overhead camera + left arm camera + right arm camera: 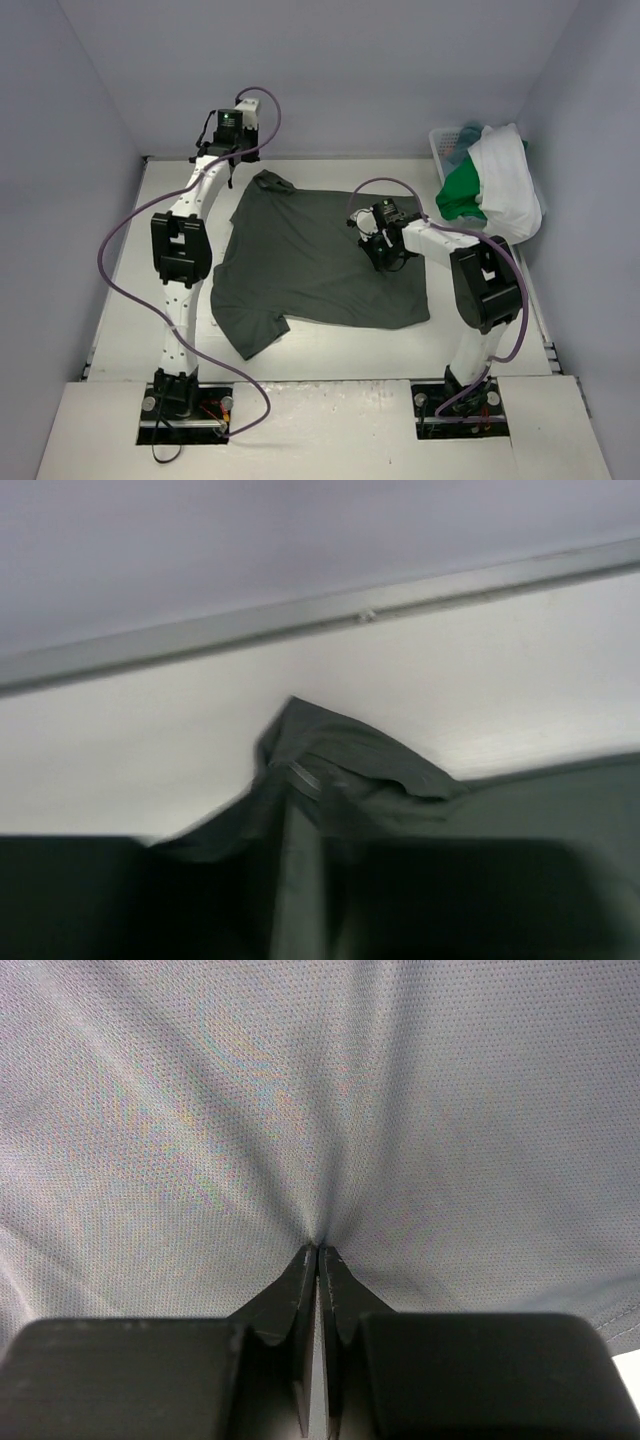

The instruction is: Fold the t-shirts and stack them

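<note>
The dark grey-green t-shirt lies spread on the surface under two pincers. The right pincer is closed tight, its tips nipping a pucker of that shirt; only its wrist view shows this. The left pincer sits at the far sleeve with cloth between its fingers, but we cannot tell whether it grips. Only the overhead view shows one basket, beyond and right of the right pincer, holding three more t-shirts: white t-shirt, bright green t-shirt and teal-blue t-shirt.

Lab test cell: bare grey walls, white table (left arm, right arm bolted on).
</note>
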Motion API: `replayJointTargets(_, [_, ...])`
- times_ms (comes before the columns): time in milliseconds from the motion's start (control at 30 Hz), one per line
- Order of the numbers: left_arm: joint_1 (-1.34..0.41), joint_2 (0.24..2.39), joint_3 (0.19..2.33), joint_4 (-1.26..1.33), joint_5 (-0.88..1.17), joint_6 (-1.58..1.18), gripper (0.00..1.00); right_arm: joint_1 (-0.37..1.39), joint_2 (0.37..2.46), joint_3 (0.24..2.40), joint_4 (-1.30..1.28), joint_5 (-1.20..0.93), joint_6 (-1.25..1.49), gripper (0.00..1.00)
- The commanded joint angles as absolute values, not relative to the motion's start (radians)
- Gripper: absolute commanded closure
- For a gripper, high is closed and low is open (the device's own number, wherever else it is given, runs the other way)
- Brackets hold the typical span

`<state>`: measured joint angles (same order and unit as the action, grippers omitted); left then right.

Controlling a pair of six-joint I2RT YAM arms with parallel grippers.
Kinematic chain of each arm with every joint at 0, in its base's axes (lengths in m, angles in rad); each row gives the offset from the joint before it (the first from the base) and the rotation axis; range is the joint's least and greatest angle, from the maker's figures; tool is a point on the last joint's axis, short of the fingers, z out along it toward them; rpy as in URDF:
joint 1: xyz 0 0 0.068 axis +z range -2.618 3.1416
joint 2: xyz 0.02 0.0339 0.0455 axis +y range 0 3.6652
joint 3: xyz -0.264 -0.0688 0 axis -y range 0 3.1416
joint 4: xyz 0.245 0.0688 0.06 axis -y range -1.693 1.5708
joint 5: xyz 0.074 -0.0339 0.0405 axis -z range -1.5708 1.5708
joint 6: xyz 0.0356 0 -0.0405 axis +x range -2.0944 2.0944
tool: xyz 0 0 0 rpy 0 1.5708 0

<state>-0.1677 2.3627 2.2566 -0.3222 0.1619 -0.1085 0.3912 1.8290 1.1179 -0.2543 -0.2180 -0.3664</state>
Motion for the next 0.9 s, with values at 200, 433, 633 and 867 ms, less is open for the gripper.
replayJointTargets(200, [-0.172,2.402,2.341,-0.54,0.345,-0.075,1.0,0.385,1.804,1.101,-0.262,-0.226,-0.367,1.0])
replayJointTargets(433, [-0.178,2.361,2.265,-0.554,0.353,-0.061,1.0,0.368,1.787,1.082,-0.238,-0.163,-0.376,0.91])
replayJointTargets(633, [-0.176,2.182,2.093,-0.526,0.331,-0.022,0.63,0.333,1.767,1.078,-0.153,0.066,-0.406,0.78])
replayJointTargets(867, [-0.175,1.924,1.876,-0.511,0.322,-0.005,0.6,0.244,1.772,1.098,-0.132,-0.058,-0.439,0.69])
